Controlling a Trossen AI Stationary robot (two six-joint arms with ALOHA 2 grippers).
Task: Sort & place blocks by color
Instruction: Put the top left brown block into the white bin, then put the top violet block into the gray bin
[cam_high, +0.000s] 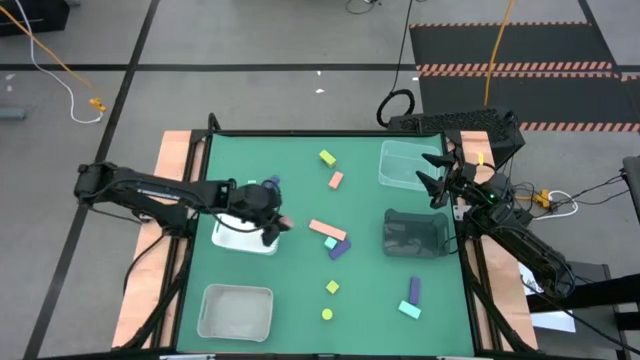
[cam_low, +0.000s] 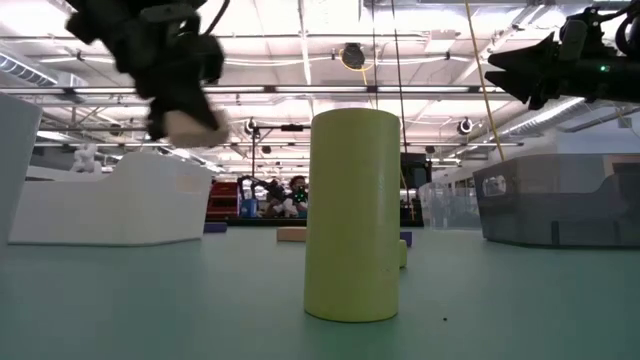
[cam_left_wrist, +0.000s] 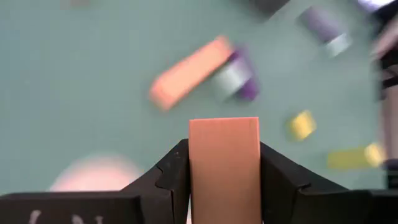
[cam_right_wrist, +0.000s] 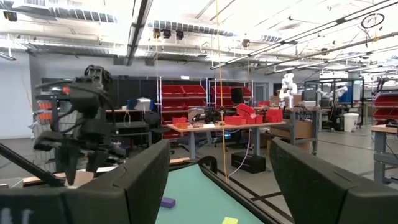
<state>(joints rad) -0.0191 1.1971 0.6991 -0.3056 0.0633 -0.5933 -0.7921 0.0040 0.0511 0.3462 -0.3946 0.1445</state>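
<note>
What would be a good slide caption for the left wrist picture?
Left gripper holding a salmon pink block between its fingers, above a green table scattered with more blocks.

dark jointed arms, chunky black hands

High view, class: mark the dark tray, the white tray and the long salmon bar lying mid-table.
dark tray (cam_high: 440, 232): high view, right rim.
white tray (cam_high: 238, 241): high view, bare near rim.
long salmon bar (cam_high: 327, 229): high view, middle of top face.
</note>
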